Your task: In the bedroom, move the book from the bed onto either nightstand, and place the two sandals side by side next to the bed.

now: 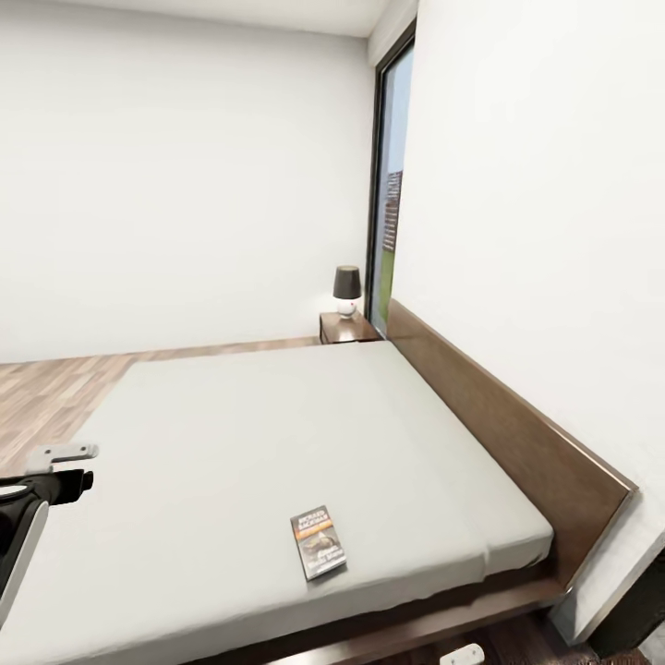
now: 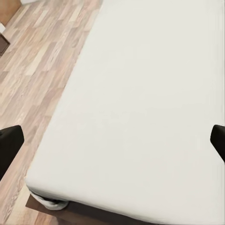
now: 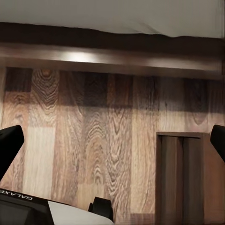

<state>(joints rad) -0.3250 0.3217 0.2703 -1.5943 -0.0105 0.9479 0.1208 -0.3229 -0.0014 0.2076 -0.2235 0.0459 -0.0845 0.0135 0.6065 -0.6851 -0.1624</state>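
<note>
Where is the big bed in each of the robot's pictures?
Head view: the bed spreads across the middle, with the book near its front edge.
Left wrist view: the bed's grey mattress takes up most of the picture, with floor beside it.
Right wrist view: a strip of the mattress and the dark frame, past the floor planks.
Shared landmark: the wooden floor.

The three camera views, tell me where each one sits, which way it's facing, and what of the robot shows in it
Head view: from the robot's head, looking forward and down across the bed with the book near its close edge, toward the nightstand; the left gripper shows at the side.
Left wrist view: above the mattress corner and plank floor; dark fingertips at both edges.
Right wrist view: low, facing the bed frame and floor; fingertips and robot body below.
Shared: all show the bed.
</note>
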